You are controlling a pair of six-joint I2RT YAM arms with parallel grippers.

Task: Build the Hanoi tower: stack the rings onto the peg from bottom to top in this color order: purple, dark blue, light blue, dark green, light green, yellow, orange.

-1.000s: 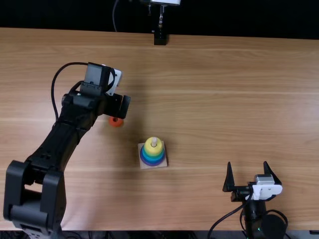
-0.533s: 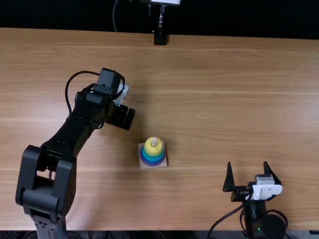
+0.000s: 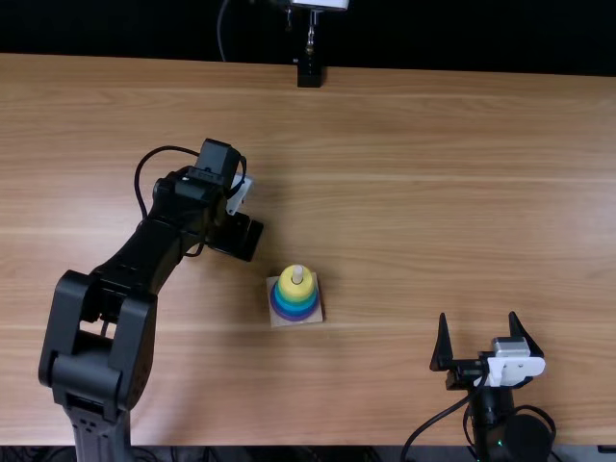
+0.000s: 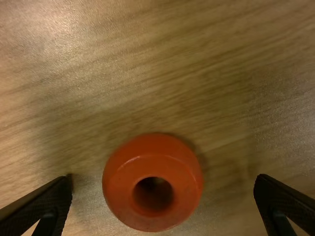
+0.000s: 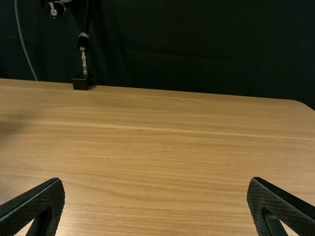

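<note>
Centring the orange ring (image 4: 153,167), flat on the tabletop (image 3: 433,192), between the left jaws, parted and empty like the right jaws, is advised before an even squeeze is applied, so it's lifted level for the peg (image 3: 297,272).

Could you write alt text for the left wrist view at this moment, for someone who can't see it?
An orange ring with a round hole lies on the wooden table, seen between the widely spread black fingers of the left claw. A gap shows on each side of the ring, and neither finger touches it.
</note>
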